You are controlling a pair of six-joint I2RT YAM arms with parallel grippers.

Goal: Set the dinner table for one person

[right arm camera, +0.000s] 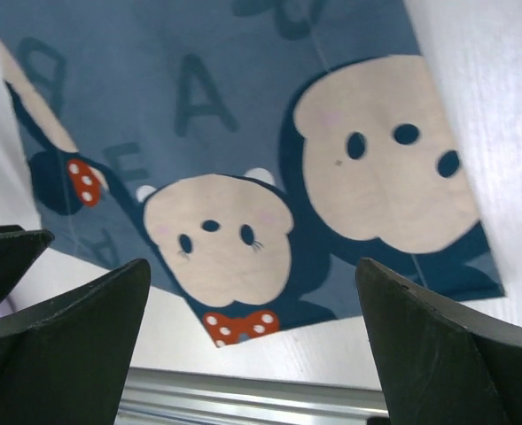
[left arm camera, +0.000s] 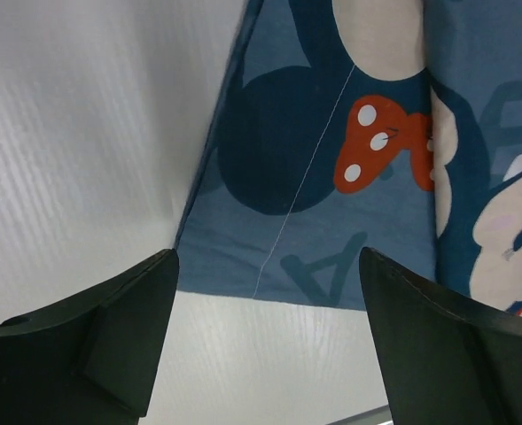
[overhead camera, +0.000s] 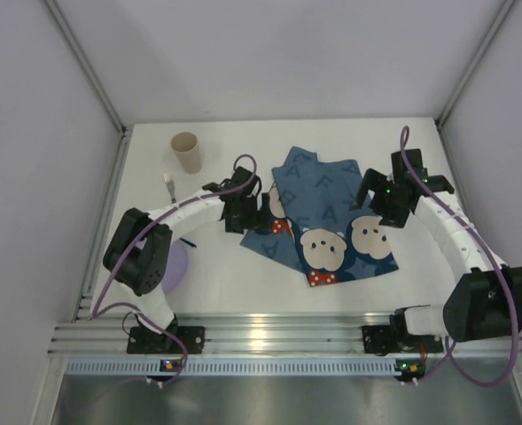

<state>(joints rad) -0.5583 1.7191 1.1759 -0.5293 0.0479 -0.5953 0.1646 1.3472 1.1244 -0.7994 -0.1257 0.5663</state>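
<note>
The white dinner table (overhead camera: 225,283) has a silver rail (overhead camera: 269,336) along its near edge. A blue mouse-patterned placemat (overhead camera: 323,221) lies askew and partly folded in the middle. My left gripper (overhead camera: 262,212) is open and empty at the placemat's left edge. In the left wrist view the gripper (left arm camera: 265,354) is low over the edge of the cloth (left arm camera: 331,177). My right gripper (overhead camera: 367,197) is open and empty above the placemat's right part. In the right wrist view the gripper (right arm camera: 252,354) looks down on the cloth (right arm camera: 243,133).
A paper cup (overhead camera: 186,151) stands at the back left. A fork (overhead camera: 169,188) lies in front of it. A purple plate (overhead camera: 176,266) lies at the near left, partly hidden under my left arm. Grey walls close in the left, back and right sides.
</note>
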